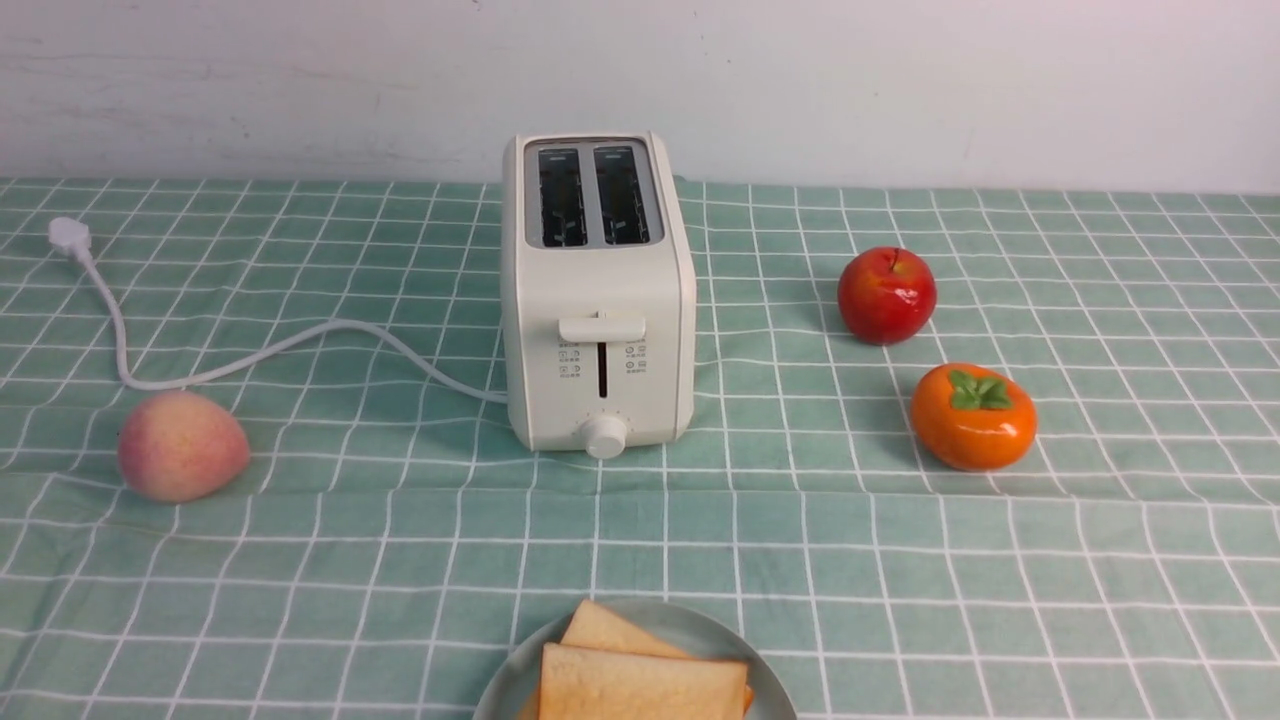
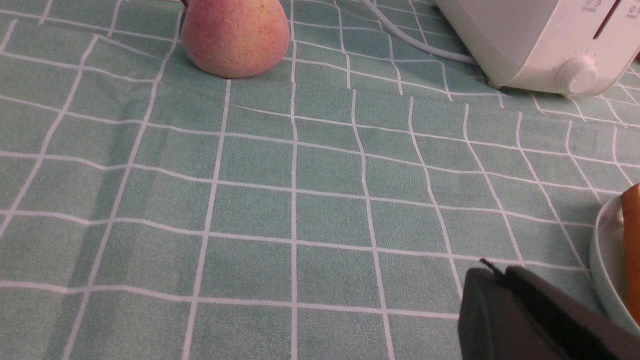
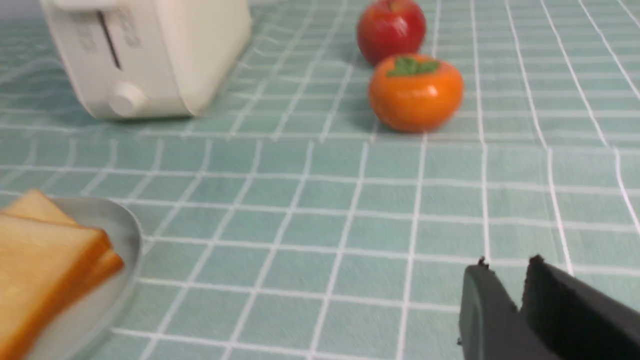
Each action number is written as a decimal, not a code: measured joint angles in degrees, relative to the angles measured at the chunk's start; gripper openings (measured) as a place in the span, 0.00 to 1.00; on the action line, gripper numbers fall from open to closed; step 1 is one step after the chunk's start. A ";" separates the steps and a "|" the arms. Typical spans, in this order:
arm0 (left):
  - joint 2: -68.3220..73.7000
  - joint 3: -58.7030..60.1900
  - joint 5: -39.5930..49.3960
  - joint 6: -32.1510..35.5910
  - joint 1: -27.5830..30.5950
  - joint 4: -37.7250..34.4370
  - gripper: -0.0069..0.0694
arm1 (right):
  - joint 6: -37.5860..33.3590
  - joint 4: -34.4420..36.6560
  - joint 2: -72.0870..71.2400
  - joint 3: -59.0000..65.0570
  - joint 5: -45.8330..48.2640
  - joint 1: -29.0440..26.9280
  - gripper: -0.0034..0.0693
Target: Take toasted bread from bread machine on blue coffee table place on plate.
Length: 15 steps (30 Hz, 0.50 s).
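Evidently, the toast slices point(image 1: 643, 685) are stacked on the plate point(image 1: 700, 625) before the toaster point(image 1: 603, 290). The left gripper point(image 2: 492, 272) is closed, the right gripper point(image 3: 507, 270) slightly parted.

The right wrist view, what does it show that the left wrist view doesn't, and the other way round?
Only the right wrist view: the red apple and the orange persimmon.

Only the left wrist view: the peach.

Both: the toaster, part of the plate, toasted bread on it, and the grid-lined cloth.
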 joint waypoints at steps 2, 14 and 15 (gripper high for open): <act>0.00 0.00 0.04 0.00 0.00 0.00 0.12 | -0.05 -0.08 0.00 0.76 0.51 -1.53 0.22; 0.00 0.00 0.11 0.00 0.00 0.00 0.14 | -0.05 -1.37 0.00 0.76 0.62 -7.63 0.24; 0.00 0.00 0.11 0.00 0.00 0.00 0.14 | -0.05 -1.52 0.00 0.76 0.62 -7.71 0.25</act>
